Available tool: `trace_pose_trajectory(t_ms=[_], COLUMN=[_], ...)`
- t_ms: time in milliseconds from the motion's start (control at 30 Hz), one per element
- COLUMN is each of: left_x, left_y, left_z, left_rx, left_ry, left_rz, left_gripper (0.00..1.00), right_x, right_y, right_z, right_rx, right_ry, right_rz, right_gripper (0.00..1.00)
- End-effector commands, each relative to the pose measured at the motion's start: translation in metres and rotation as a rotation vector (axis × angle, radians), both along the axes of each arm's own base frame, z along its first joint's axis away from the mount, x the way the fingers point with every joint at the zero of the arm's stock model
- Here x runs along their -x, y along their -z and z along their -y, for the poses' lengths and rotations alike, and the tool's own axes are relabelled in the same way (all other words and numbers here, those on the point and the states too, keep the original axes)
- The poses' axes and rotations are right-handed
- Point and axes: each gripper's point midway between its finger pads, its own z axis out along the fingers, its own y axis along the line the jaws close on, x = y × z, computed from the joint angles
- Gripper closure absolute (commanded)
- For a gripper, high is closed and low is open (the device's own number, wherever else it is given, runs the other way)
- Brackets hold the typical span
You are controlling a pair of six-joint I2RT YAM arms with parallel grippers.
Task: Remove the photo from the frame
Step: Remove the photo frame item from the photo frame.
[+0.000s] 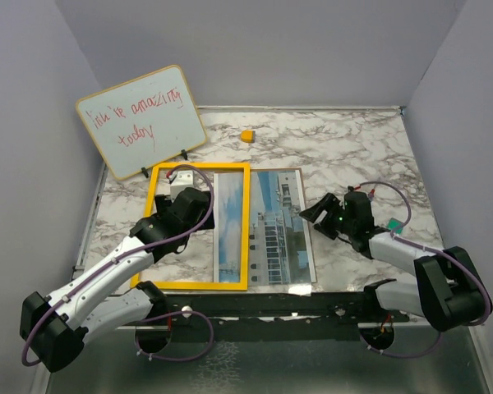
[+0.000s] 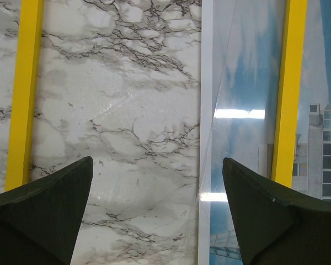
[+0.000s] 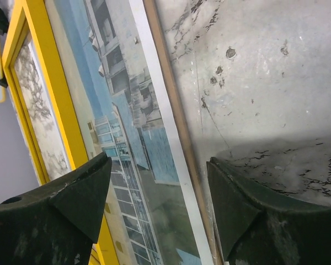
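My left claw (image 2: 157, 164) hangs with its jaws spread as wide as they go and nothing between them, directly above the open middle of the frame (image 1: 189, 285). I judge it is parked there to wait while the other arm pulls. Beneath its left finger the frame holds only bare marble surface (image 1: 345, 148). Beneath its right finger there is a strip of the photo (image 1: 275, 230), with the yellow rail lying across the print. Most of the photo lies outside the frame, reaching from that rail to my right claw (image 3: 159, 160). That claw is partly open and grips nothing, straddling the print's outer edge and the brown backing (image 3: 177, 110) under it, probably to pinch that edge. The photo is not yet clear of the frame.
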Motion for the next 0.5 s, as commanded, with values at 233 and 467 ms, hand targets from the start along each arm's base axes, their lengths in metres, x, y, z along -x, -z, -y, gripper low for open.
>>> trace_pose_trajectory(t_ms=[233, 467], left_x=[0.0014, 0.0008], left_y=[0.0008, 0.0036], left_z=[-0.0010, -0.0003], left_rx=[-0.006, -0.015], left_ry=[0.005, 0.006], left_rz=[0.004, -0.008], left_gripper=[0.01, 0.01], right_x=[0.0257, 0.0237], right_y=[0.0293, 0.0297], right_z=[0.0070, 0.0077], right_rx=[-0.068, -0.143], right_ry=[0.028, 0.052], right_rz=[-0.051, -0.039], right_gripper=[0.38, 0.62])
